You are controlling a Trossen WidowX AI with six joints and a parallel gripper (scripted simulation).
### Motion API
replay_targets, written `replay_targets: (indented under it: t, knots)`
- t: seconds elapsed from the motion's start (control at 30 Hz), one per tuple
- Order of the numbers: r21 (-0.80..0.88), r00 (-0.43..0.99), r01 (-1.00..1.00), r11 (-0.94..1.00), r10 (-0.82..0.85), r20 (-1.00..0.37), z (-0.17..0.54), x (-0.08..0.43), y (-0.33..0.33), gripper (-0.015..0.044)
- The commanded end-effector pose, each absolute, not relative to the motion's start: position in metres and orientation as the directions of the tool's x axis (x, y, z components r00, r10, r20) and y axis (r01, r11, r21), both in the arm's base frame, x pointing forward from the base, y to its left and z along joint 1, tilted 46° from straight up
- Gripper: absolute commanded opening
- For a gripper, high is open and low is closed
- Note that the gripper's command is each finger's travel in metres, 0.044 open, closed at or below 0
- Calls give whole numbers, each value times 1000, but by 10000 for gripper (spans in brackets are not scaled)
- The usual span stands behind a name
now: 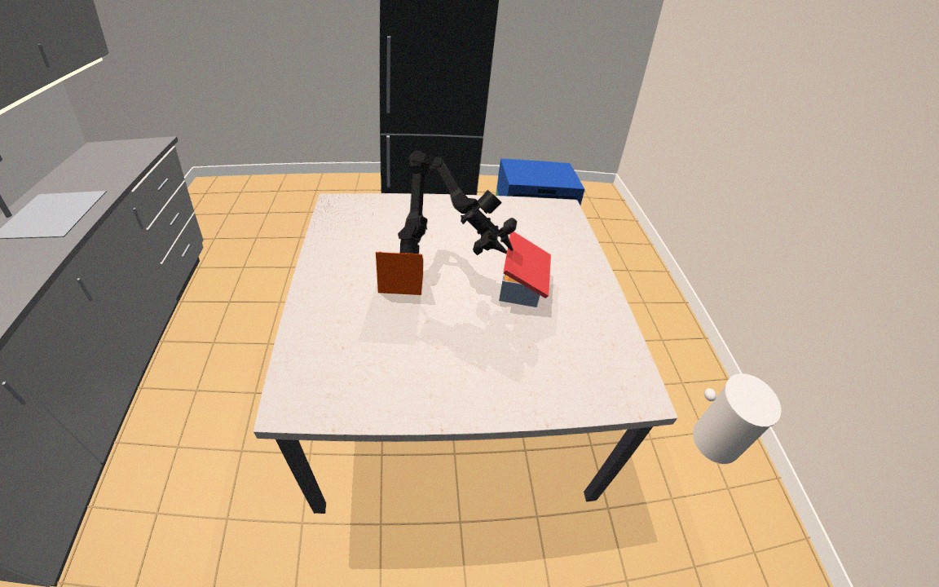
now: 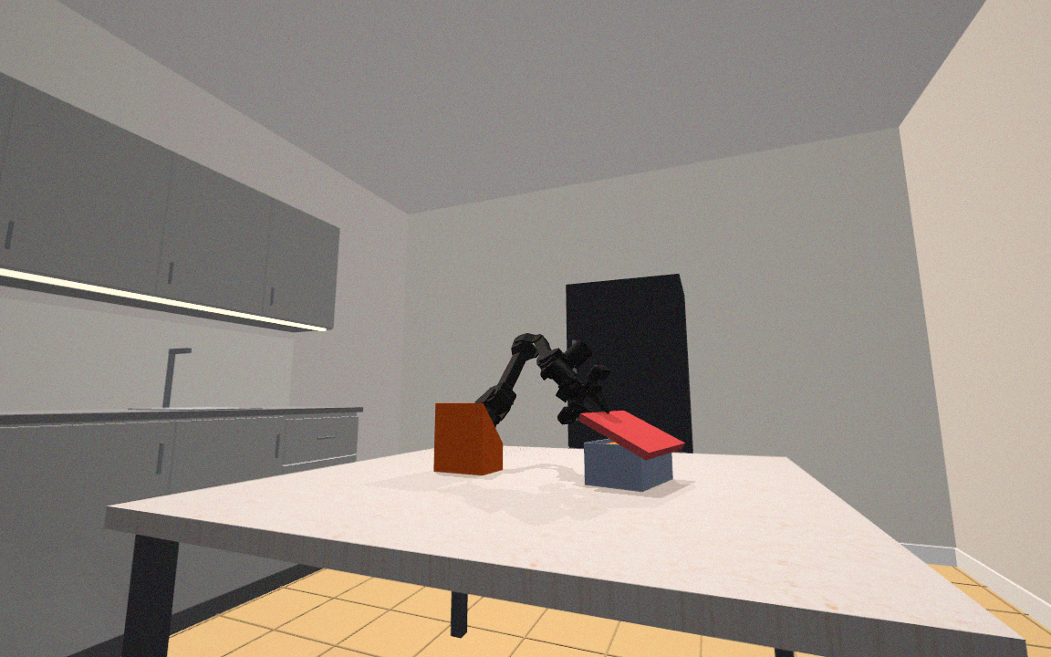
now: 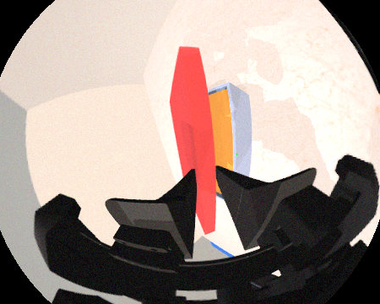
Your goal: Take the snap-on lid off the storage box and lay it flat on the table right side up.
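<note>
Grey cupboards and a dark fridge [image 1: 433,80] [image 2: 626,359] frame a pale table [image 1: 458,379] [image 2: 472,510] on a tan tiled floor [image 1: 203,503] [image 2: 325,612], where a black robot arm [image 1: 416,196] [image 2: 510,371] reaches over from the left toward a storage box. Its gripper [image 1: 508,246] [image 2: 604,408] [image 3: 205,171] is clamped on the red lid [image 1: 530,264] [image 2: 631,432] [image 3: 192,101], the fingers parted only by the thickness of its edge, one above and one below. They grip the lid by its left edge toward the far side.

Seen from the near side of the table, the lid tilts steeply, raised at the left and sloping down to the right, where it hangs over the rim. The blue-grey box [image 1: 518,293] [image 2: 626,465] [image 3: 242,127] stands upright on the right half of the table, its left side uncovered and orange showing inside [image 3: 224,131]. Whether the lid's low side touches the rim cannot be told.

Well to the left, a rust-brown block [image 1: 399,273] [image 2: 463,438] stands in front of the arm's lower end. Beyond the table's far right corner sits a blue chest [image 1: 540,174]; a white cylinder [image 1: 737,419] appears off the near right.
</note>
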State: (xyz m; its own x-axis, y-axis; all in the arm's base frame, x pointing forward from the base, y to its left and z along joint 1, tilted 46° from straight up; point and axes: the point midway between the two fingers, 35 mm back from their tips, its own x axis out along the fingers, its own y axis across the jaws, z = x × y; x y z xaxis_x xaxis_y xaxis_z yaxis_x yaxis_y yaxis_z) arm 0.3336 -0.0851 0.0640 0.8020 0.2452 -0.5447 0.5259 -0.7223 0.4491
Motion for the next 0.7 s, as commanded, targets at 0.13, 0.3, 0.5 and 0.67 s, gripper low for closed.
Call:
replay_targets:
  t: [0.13,0.3,0.5,0.67]
  knots:
    - [466,812,514,-720,234,-535,76,341,-99,0]
    - [466,812,514,-720,233,-535,81,343,-104,0]
    - [467,812,514,-719,233,-535,86,342,-110,0]
    - [467,812,515,-719,233,-536,91,341,-114,0]
